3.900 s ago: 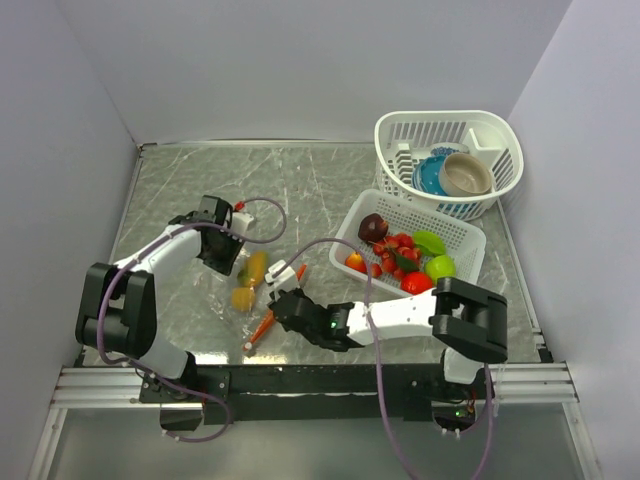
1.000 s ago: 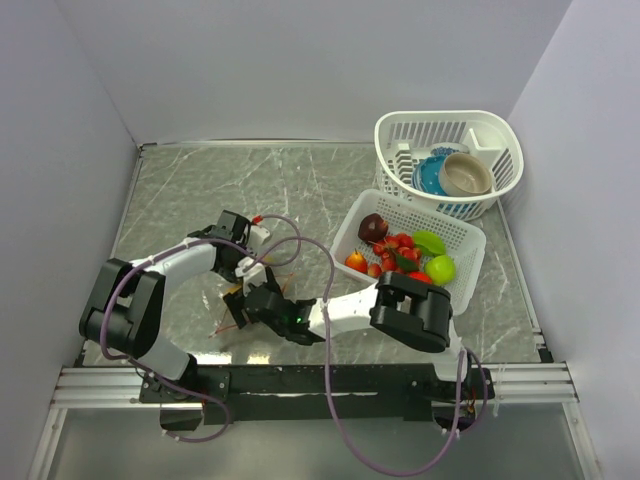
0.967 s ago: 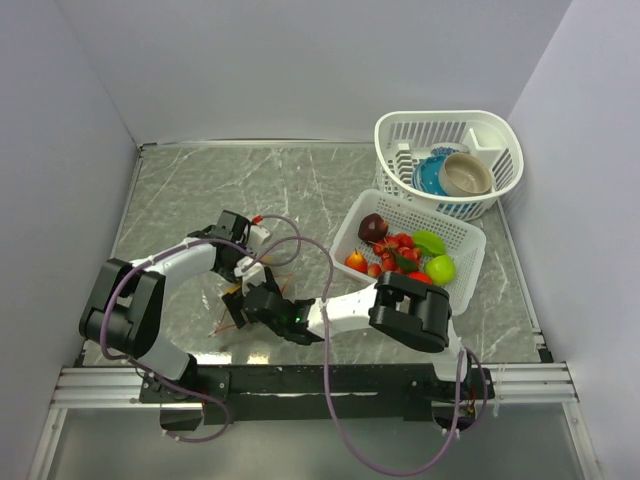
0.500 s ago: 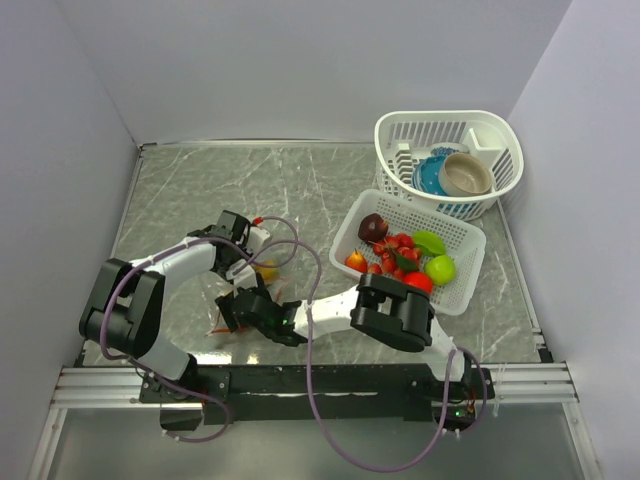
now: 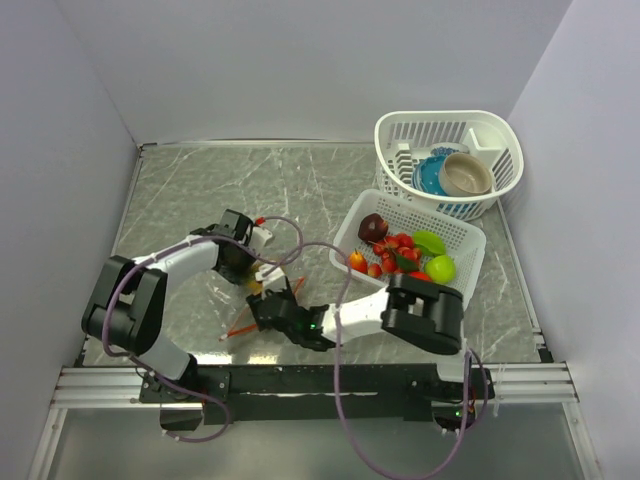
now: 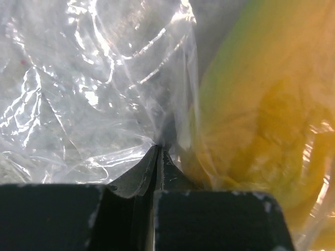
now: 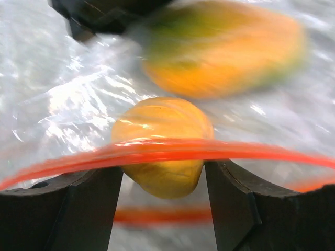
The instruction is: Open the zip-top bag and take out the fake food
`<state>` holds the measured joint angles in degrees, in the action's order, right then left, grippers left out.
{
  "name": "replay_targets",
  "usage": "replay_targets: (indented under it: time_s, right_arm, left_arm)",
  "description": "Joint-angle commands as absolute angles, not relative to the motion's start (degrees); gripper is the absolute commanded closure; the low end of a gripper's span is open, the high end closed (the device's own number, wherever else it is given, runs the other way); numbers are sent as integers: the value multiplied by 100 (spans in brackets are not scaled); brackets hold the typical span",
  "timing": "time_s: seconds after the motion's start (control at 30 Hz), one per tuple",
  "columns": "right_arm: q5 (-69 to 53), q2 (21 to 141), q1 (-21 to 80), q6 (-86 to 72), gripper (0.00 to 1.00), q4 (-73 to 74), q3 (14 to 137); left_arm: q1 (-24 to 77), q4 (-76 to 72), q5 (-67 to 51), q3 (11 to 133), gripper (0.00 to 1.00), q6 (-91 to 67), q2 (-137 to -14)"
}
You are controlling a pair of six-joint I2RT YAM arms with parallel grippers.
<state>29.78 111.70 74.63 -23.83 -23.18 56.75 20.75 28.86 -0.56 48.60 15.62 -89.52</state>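
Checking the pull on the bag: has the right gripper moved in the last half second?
Yes. In the top view the right gripper has slid to the right, closer to the white tray.

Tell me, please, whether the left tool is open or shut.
Shut on the zip-top bag: in the left wrist view the left tool pinches clear film, its tips touching.
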Motion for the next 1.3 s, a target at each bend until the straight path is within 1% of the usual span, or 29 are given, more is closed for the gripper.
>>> replay_targets:
  time_s: [0.0,0.17,0.33,0.37,0.43,0.47,0.57,0.63,0.7,0.73,0.77,0.83,1.0,1.1,1.13,1.2,1.27]
  right_arm:
    - [3533,10196,7488,-2706,62,-2295,5020]
    - [4121,9302,7638,-2918,63,-1732,4430]
    - [4850,8176,7568,-3006,60,-1110,3964]
    - [4895,7730,7280,-3128,59,-1029,3894]
    - [4712,7036,6814,-3295,59,-871,3578]
    - [4319,6814,6142,-3461,60,-870,3447]
    - [4044,6068,5416,-3568,63,-782,3138]
    - [4104,5907,4976,-3559,63,-433,3269]
    - [4218,5985,4556,-3691,52,-37,3645]
    - [4219,6133,4431,-3735,45,322,3752]
    - [4158,6196,4299,-3761,22,421,3840]
    - [3983,6388,4106,-3744,0,631,4042]
    - [3990,6776,4096,-3665,0,1230,4692]
    - [3780,6549,4341,-3315,0,933,4659]
    - [3736,6435,4472,-3139,0,636,4650]
    - [3683,6460,5148,-2639,0,397,4710]
    - [3752,6819,5719,-2182,0,115,4816]
  left_arm:
    - [2074,2909,342,4693,95,1564,-9491]
    - [2022,2663,773,4720,97,1503,-9712]
    - [2013,2716,791,4755,98,1468,-9765]
    - [2013,2733,782,4790,98,1476,-9765]
    - [2013,2751,756,4807,98,1468,-9730]
    - [2013,2786,738,4825,98,1459,-9721]
    - [2013,2812,677,4817,99,1441,-9651]
    - [2013,2830,624,4799,98,1433,-9589]
    - [2013,2839,615,4790,99,1433,-9554]
    - [2013,2848,624,4790,99,1433,-9536]
    - [2013,2839,633,4781,99,1433,-9536]
    - [2013,2848,624,4799,99,1450,-9484]
    - [2013,2839,519,4869,99,1415,-9369]
    - [2004,2848,475,4922,99,1433,-9343]
    - [1987,2848,466,4939,99,1441,-9325]
    - [1943,2830,387,4974,99,1459,-9316]
    - [1872,2848,334,5062,99,1459,-9395]
